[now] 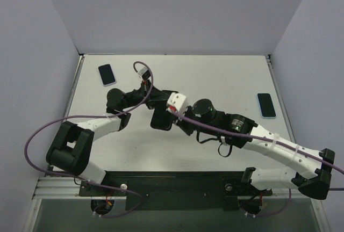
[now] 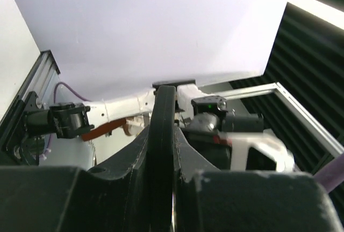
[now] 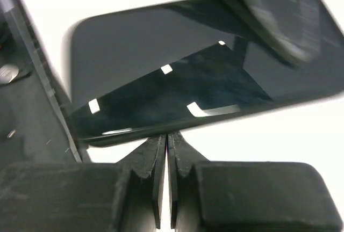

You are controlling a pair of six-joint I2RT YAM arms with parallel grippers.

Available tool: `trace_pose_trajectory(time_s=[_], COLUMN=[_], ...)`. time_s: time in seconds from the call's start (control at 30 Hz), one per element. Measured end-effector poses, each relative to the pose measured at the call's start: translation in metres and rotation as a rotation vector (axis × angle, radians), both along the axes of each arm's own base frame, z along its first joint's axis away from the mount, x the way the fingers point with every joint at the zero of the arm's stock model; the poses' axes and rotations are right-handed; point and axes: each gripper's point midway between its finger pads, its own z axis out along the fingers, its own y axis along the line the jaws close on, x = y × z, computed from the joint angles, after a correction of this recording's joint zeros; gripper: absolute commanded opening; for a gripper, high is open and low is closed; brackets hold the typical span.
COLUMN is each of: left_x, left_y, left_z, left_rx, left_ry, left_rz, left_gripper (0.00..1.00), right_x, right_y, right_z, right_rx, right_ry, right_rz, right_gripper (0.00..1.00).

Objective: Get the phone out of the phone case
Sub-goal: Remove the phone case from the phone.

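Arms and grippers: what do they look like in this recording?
The left arm and right arm have white links and black joints. Each carries a purple cable and a white wrist block. The left gripper and right gripper are black, with tapered fingers.

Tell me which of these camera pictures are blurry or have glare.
Right wrist: soft overall, with a smeared dark shape at upper right and bright glints of glare on the phone glass. Left wrist: the phone's edge, close to the lens, is fairly clear; the white bracket behind it is blurred. Top external: sharp, evenly lit, no glare.
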Motion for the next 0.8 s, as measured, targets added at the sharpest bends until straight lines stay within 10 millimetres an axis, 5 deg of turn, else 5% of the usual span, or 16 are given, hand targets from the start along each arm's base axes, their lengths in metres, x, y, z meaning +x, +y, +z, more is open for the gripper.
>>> trace_pose_trajectory(time_s=[0.07,0.17,0.23,0.37,0.47,0.6,0.8], left_x=[0.012,0.027,0.043,0.076,0.094,0.119,0.149], left_y=[0.007,0.017,0.024,0.036,0.043,0.045,0.064], left_z=[0.000,0.006,0.015,0.040,0.053,0.046,0.023], left_rx=[-0.005,0.018,0.056,0.107,0.108,0.093,0.052], left_ry=[0.014,-0.070,-0.153,-0.317,-0.381,-0.374,-0.266], left_rz=[0.043,0.116,0.193,0.334,0.392,0.408,0.428], left_gripper=[0.00,0.00,0.00,0.00,0.00,0.00,0.00], right_x=[0.033,0.067,0.073,0.075,0.080,0.100,0.123], right_y=[-0.011,-0.032,-0.042,-0.039,-0.021,0.005,0.040], right_z=[-0.001,-0.007,-0.018,-0.026,-0.009,0.018,0.040], right_rx=[0.046,0.135,0.184,0.325,0.492,0.670,0.757], right_ry=[0.040,0.111,0.188,0.372,0.510,0.648,0.790], right_rz=[-0.112,-0.263,-0.319,-0.339,-0.291,-0.207,-0.073], right_gripper=[0.01,0.33,0.47,0.56,0.59,0.58,0.42])
